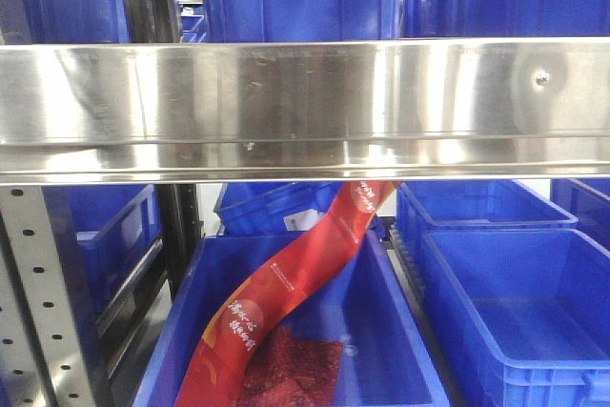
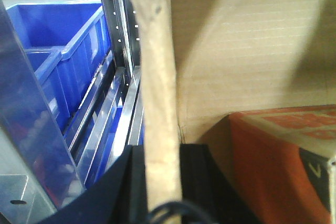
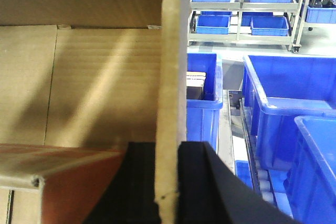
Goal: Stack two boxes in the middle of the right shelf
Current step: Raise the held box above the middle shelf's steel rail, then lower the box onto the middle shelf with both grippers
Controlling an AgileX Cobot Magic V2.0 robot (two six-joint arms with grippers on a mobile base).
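Exterior front-facing view: the frame is crossed by the wide reflective front lip of the stainless shelf (image 1: 305, 107), carried on a grey punched upright (image 1: 43, 302) at the left edge. Only a small bit of the cardboard box shows at the top edge, and neither gripper is seen here. Blue bins (image 1: 515, 302) stand below and behind the shelf, and in the nearest one a red banner (image 1: 286, 283) lies curled, printed with white and gold characters too small and skewed to be read.

Left wrist-mounted view: a wall of the brown box (image 2: 247, 51) is seen edge-on, running up the middle of the frame, with the left gripper (image 2: 157, 182) clamped on it, one black pad (image 2: 128, 182) outside and one inside. Inside the box, at its lower right corner, an orange carton (image 2: 283, 166) rests against the wall; its pale lettering is blurred beyond reading. The corrugated wall is judged light but soft, so a pinch on a single wall is likely to flex or crease it under the load inside.

Right wrist-mounted view: the opposite wall of the same box (image 3: 170, 77) is gripped in the same manner by the right gripper (image 3: 170, 182), its dark pads closed on either side of the edge. A seam in the inner board is visible at the left. The box is thus held between the two arms by its side walls; whether it is above the shelf board cannot be told. Stiffness is judged best near the corners, where holds would be better taken. No brand or label is legible on the cardboard.
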